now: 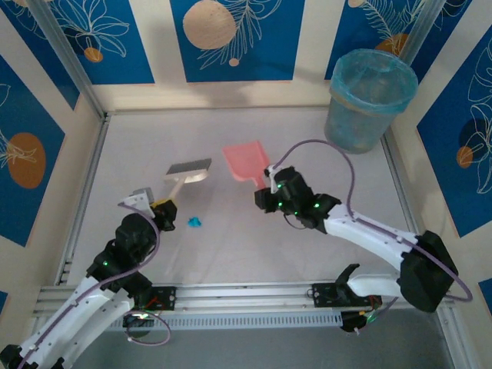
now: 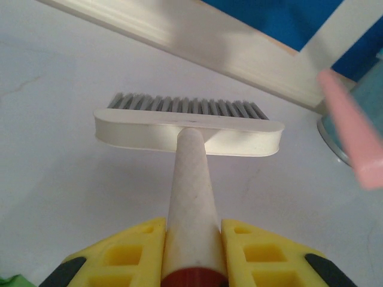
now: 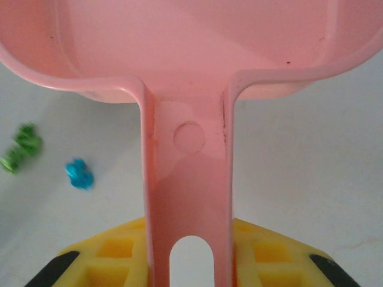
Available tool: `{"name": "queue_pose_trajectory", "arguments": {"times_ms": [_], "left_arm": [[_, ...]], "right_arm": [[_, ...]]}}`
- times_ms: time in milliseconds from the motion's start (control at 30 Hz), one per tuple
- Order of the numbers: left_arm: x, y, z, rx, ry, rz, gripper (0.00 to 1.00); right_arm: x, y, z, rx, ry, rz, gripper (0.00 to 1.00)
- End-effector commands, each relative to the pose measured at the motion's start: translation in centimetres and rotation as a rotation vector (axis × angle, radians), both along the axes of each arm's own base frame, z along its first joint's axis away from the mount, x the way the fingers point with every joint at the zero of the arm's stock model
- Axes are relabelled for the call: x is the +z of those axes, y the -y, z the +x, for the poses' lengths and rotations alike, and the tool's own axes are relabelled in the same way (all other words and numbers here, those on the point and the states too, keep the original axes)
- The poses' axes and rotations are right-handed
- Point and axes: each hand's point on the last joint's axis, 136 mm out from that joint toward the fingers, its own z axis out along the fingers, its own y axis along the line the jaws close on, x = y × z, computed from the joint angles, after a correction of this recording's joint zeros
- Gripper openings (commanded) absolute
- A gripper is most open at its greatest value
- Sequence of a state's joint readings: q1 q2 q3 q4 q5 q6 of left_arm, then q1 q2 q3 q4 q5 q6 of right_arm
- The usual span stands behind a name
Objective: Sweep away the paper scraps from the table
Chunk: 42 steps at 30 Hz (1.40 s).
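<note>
- On the table, leaving a cyan paper scrap lying loose between the arms, a green scrap near it.
- Pinching the brush handle tight in the left gripper.
- Clamping the pink dustpan handle in the right gripper, right of the scraps.
</note>
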<state>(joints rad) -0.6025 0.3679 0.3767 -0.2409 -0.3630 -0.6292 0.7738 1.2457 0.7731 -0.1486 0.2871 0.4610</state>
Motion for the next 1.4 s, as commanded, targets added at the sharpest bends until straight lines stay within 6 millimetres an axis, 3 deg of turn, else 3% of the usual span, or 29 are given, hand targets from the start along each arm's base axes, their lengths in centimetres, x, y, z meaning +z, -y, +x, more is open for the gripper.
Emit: {"name": "queue_pose_trajectory", "arguments": {"times_ms": [0, 200, 333, 467, 600, 800, 967, 1133, 1367], "left_arm": [[1.2, -1.2, 0.0, 0.061, 0.036, 0.003, 0.0], [2.7, -0.1, -0.7, -0.001, -0.008, -0.045, 0.0], [4.6, 1.3, -1.9, -0.093, -0.121, -0.049, 0.0], [5.7, 3.4, -4.3, -0.249, -0.309, -0.018, 0.0], [4.7, 4.8, -7.5, -0.378, -0.525, -0.017, 0.0], [2.6, 3.9, -12.2, -0.458, -0.715, 0.009, 0.0], [2.1, 1.0, -14.3, -0.387, -0.74, 0.059, 0.0], [1.3, -0.3, -14.6, -0.335, -0.734, 0.078, 0.0], [-0.7, -1.4, -12.6, -0.223, -0.713, 0.123, 0.0]], "right_arm": [[-1.7, 0.6, 0.9, -0.033, 0.1, -0.133, 0.0], [-5.3, 1.9, 1.7, -0.125, 0.034, -0.202, 0.0], [-5.9, 4.8, 2.1, -0.25, -0.011, -0.282, 0.0], [-6.1, 6.5, 2.0, -0.314, -0.099, -0.182, 0.0], [-5.9, 7.4, 1.8, -0.331, -0.145, -0.057, 0.0], [-4.9, 8.0, 1.6, -0.337, -0.136, -0.001, 0.0], [-5.2, 7.9, 1.5, -0.336, -0.164, 0.03, 0.0], [-5.4, 7.9, 1.5, -0.337, -0.174, 0.033, 0.0], [-5.6, 7.5, 1.4, -0.3, -0.182, 0.024, 0.0]]}}
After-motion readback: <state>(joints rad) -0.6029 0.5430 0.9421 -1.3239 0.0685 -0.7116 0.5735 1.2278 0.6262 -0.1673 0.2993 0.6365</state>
